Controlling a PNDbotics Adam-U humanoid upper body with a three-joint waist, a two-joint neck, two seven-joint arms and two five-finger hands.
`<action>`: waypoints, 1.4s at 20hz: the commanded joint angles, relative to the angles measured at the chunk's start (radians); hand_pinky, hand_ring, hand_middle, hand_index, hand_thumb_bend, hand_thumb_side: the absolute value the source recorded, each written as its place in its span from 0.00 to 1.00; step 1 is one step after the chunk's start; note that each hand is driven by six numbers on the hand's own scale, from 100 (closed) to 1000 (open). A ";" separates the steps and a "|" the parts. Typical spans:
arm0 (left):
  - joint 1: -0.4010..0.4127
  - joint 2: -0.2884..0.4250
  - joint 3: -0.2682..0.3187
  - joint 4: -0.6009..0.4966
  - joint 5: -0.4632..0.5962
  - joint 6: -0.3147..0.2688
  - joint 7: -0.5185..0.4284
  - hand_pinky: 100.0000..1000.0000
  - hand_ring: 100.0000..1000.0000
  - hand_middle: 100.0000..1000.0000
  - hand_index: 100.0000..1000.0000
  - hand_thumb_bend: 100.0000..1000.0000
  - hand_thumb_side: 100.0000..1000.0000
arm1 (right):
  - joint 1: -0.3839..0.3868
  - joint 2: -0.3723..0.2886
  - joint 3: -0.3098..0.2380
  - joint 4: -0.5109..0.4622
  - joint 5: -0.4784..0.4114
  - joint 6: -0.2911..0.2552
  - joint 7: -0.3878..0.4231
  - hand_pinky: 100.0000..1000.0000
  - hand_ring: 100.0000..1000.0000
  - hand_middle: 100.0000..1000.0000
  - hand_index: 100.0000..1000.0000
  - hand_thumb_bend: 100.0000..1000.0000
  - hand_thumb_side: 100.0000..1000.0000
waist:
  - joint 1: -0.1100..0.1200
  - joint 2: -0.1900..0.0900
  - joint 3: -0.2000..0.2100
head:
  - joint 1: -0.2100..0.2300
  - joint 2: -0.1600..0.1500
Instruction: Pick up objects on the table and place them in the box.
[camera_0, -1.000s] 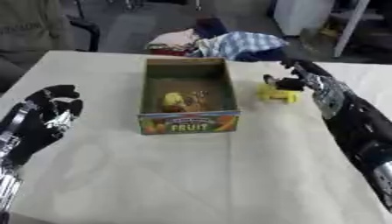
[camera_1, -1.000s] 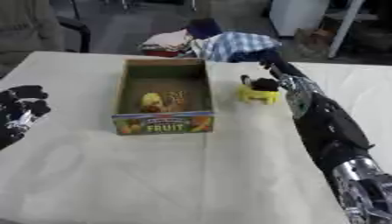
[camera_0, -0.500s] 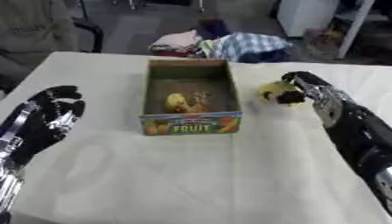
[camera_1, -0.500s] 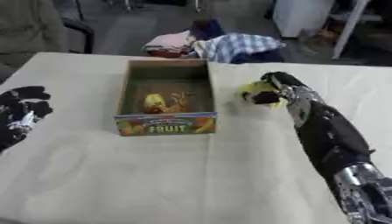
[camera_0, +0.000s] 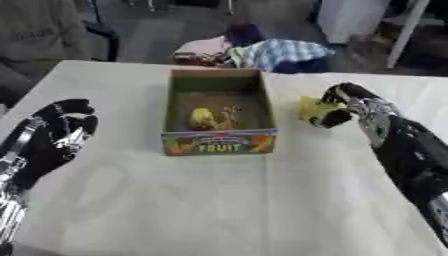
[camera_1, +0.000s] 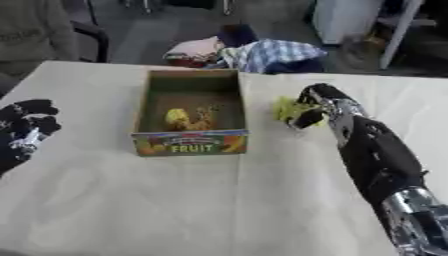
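Box (camera_0: 219, 142) on my table (camera_0: 219, 210) held 1 yellow toy (camera_0: 203, 119); my right hand (camera_0: 346, 102) gripped a yellow object (camera_0: 308, 107) beside it, left hand (camera_0: 54, 137) relaxed.

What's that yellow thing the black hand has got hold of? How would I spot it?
Find the box marked FRUIT mid-table. Just to its right, outside it, the right hand curls round a yellow toy. It is the only yellow thing not inside the box.
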 joint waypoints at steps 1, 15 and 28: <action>-0.008 0.015 0.009 -0.020 -0.002 -0.001 -0.002 0.76 0.63 0.68 0.80 0.23 0.36 | -0.008 -0.008 -0.001 -0.015 0.030 0.008 -0.039 0.65 0.66 0.30 0.42 0.34 0.00 | 0.004 -0.010 0.000 | 0.004 -0.010; -0.005 0.014 0.011 -0.019 0.002 0.000 0.000 0.77 0.63 0.68 0.80 0.22 0.37 | -0.018 0.008 0.007 -0.110 0.061 -0.046 -0.190 0.51 0.46 0.06 0.16 0.13 0.00 | 0.006 -0.014 -0.004 | 0.006 -0.008; -0.005 0.014 0.009 -0.017 0.002 0.000 -0.002 0.77 0.63 0.68 0.80 0.21 0.37 | -0.057 0.050 0.052 -0.244 0.045 -0.150 -0.180 0.50 0.45 0.06 0.15 0.09 0.00 | 0.001 -0.018 -0.002 | 0.000 -0.010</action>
